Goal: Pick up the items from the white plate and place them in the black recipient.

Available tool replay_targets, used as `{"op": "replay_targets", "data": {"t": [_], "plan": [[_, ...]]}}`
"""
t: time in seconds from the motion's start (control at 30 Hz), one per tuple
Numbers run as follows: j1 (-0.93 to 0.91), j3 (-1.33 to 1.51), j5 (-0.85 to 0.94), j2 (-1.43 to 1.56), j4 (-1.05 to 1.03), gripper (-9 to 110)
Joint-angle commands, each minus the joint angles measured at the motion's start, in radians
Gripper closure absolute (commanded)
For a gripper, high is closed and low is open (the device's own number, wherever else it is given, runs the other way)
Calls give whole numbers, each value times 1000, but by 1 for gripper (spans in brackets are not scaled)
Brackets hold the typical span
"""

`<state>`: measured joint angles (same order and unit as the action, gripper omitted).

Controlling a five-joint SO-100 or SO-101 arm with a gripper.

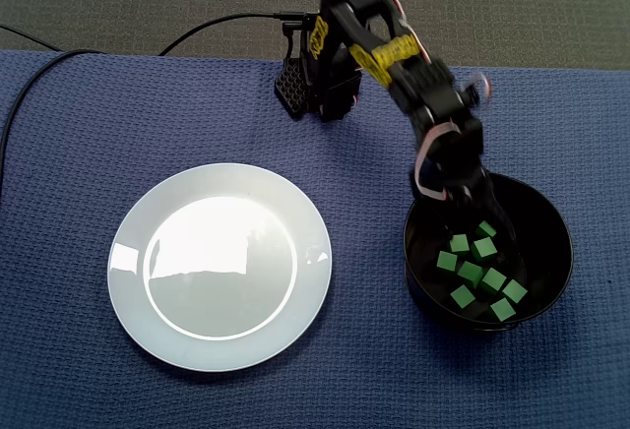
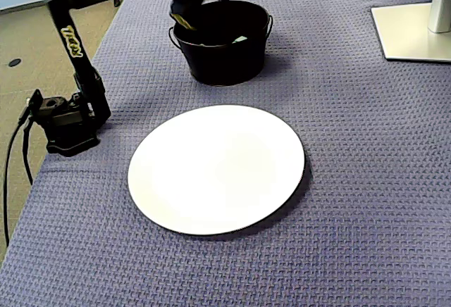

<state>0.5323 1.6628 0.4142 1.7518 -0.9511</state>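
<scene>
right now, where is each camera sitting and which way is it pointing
A fixed view: high overhead, looking almost straight down on the white plate and black bowl; the whole arm shows, base at the top, gripper reaching into the bowl that holds green cubes.
A fixed view: lower, off one side of the blue cloth, looking obliquely across the plate to the bowl; the arm stands at left, its gripper hidden inside the bowl.
Shared: plate, bowl, arm, cloth.
</scene>
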Motion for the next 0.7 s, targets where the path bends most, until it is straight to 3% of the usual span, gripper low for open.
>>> {"op": "replay_targets", "data": {"t": [0.0, 0.23, 0.5, 0.67], "plan": [[-103, -55, 268, 322, -109, 78], [-299, 48, 594, 710, -155, 101], [-446, 506, 983, 1037, -167, 101], [-488, 841, 1117, 1200, -249, 101]]}}
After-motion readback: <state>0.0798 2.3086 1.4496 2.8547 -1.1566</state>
